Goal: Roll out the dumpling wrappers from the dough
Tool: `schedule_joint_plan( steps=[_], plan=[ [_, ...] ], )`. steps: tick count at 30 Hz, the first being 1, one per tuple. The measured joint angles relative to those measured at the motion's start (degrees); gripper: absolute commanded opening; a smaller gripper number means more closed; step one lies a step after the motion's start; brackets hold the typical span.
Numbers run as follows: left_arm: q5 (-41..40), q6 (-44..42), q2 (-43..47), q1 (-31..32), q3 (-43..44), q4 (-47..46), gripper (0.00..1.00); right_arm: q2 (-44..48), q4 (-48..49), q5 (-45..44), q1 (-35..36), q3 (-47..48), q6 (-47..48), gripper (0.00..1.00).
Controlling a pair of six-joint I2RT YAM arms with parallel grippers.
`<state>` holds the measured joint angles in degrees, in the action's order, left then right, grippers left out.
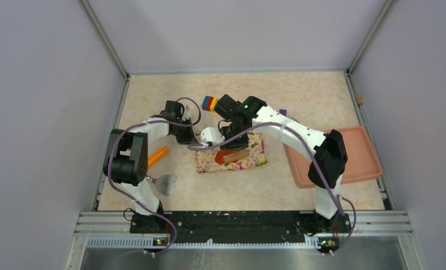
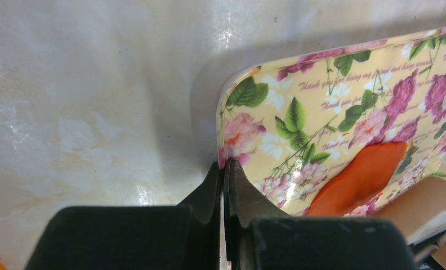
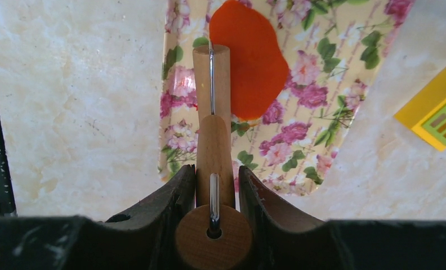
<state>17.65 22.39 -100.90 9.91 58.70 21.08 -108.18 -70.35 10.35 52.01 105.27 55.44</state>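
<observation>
The dough (image 1: 225,155) is a flat red-orange patch on a floral tray (image 1: 257,147) in the middle of the table. My right gripper (image 3: 216,169) is shut on the handle of a wooden rolling pin (image 3: 212,76). The pin's roller lies over the near right part of the dough (image 3: 257,62). At the tray's left corner, my left gripper (image 2: 225,164) is shut on the thin rim of the tray (image 2: 232,95), with the dough (image 2: 358,177) to its right. No dumpling wrappers are in view.
A pink tray (image 1: 358,147) stands at the right. An orange carrot toy (image 1: 157,156) and a metal scraper (image 1: 165,183) lie left of the floral tray. A striped block stack (image 1: 210,103) sits behind the right arm. A yellow block (image 3: 435,112) lies behind the tray.
</observation>
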Motion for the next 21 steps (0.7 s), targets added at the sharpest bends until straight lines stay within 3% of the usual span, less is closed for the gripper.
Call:
schedule_joint_plan(
  steps=[12,17,21],
  plan=[
    [0.3,0.0,-0.1,-0.1,0.0,0.0,0.0,4.7,12.3,-3.5,0.7,-15.0,0.5,0.0],
    [0.4,0.0,-0.1,-0.1,0.0,0.0,0.0,3.0,9.4,-2.9,0.6,-11.3,0.3,0.0],
    [0.5,-0.2,-0.2,-0.1,0.0,-0.1,0.0,-3.1,1.4,-0.3,0.6,2.3,0.6,0.0]
  ],
)
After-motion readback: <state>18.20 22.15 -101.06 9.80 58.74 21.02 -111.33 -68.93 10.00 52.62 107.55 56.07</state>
